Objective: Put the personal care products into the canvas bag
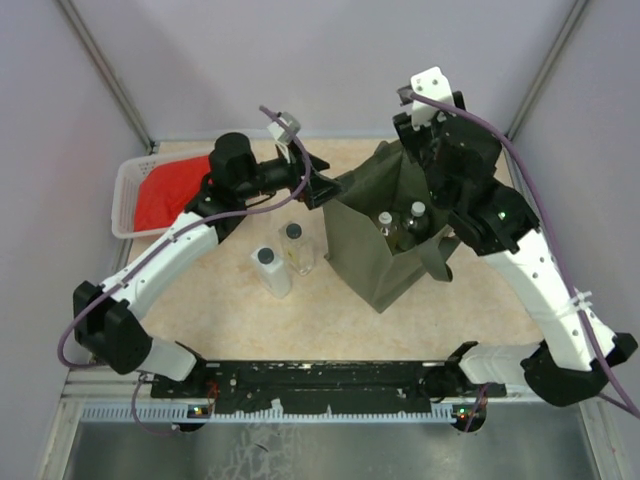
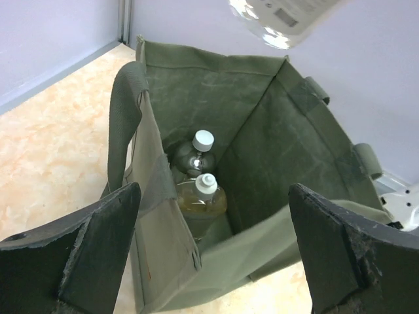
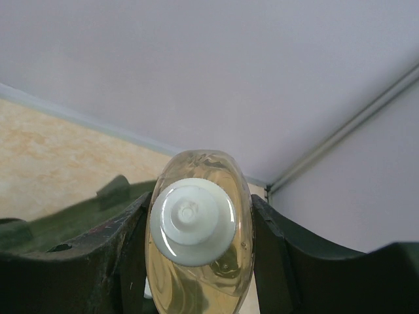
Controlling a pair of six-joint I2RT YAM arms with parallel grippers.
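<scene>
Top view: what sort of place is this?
Likely a robot lab test cell: two arms bolted to a table edge, bare walls close around, and a bag and bottles set out as practice props.

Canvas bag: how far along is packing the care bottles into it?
Done: two white-capped bottles stand inside the canvas bag. In hand: the right gripper holds an amber white-capped bottle above the bag. Still to go: the white grey-capped bottle and the clear black-capped bottle stand on the table beside the bag.
</scene>
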